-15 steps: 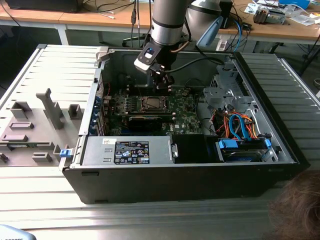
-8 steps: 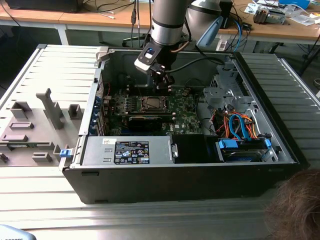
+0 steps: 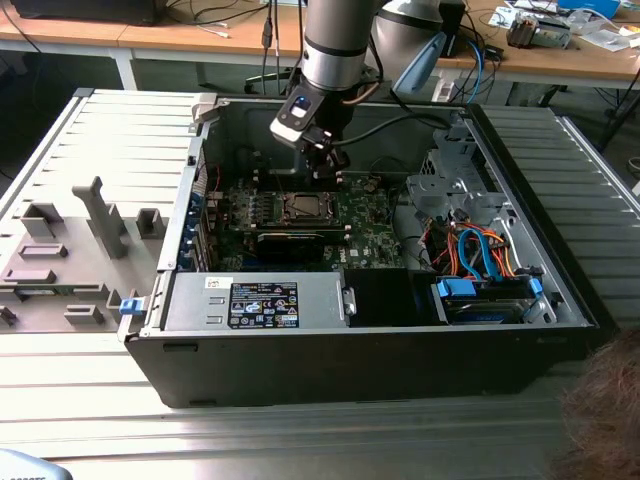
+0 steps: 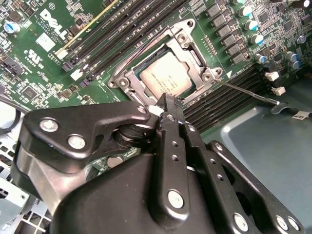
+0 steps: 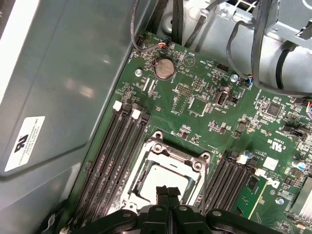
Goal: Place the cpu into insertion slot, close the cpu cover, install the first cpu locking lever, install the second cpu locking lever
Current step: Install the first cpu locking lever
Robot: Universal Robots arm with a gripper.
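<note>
Step in hand: I judged it to be the first lever. The cpu (image 4: pixel 168 75) already sat in the insertion slot (image 3: pixel 300 207), and the cpu cover (image 4: pixel 191 44) lay flat over it, the grey chip top showing through its window.

Tool: my tool (image 5: pixel 168 195) had its two fingers pressed flat together in both wrist views. I saw nothing held between them.

Locking lever: one thin locking lever (image 4: pixel 248 92) stuck out sideways from a corner of the cover in the second wrist view, clear of the frame. I took it as not yet latched.

Cpu and tool: in the second wrist view my fingertips hung just beside the edge of the cover, close above its rim. I could not tell whether they touched it. The lever lay off to one side of them, near but apart.

From outside: the tool hovered low over the green motherboard (image 5: pixel 195 105) inside the open computer case (image 3: pixel 350 360), slightly toward the exterior view's right of the socket.

What the lever calls for, in my judgement: a shift of the closed tip across to the rod, then a firm push down and a tuck under its catch without scraping the board.
</note>
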